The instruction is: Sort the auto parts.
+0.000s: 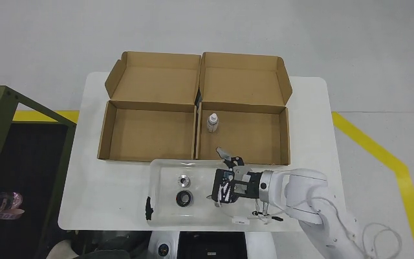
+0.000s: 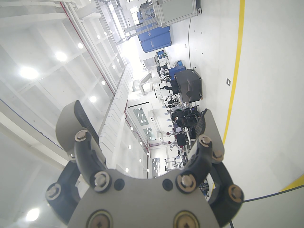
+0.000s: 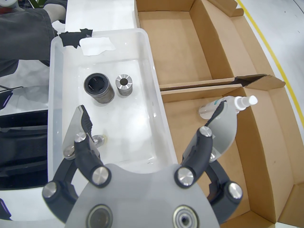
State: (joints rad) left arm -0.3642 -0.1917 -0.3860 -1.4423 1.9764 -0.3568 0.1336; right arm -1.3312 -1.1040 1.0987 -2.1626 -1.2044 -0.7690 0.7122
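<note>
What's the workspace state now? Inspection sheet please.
Surface: white table carrying two open cardboard boxes and a clear bin.
Job's things: black bearing and silver bushing upright side by side in the bin; small metal part also there, partly hidden; spray bottle in one box.
Clutter: black tape on the bin wall.
Grippers: right tool open over the bin; left tool open, aimed at the hall.
Cables: thin black cable beside the left tool.
Surroundings: yellow floor line.

top: straight down over table (image 1: 310,129) | right wrist: close above clear bin (image 3: 133,119); top shares it | left wrist: faces hall (image 2: 166,72)
</note>
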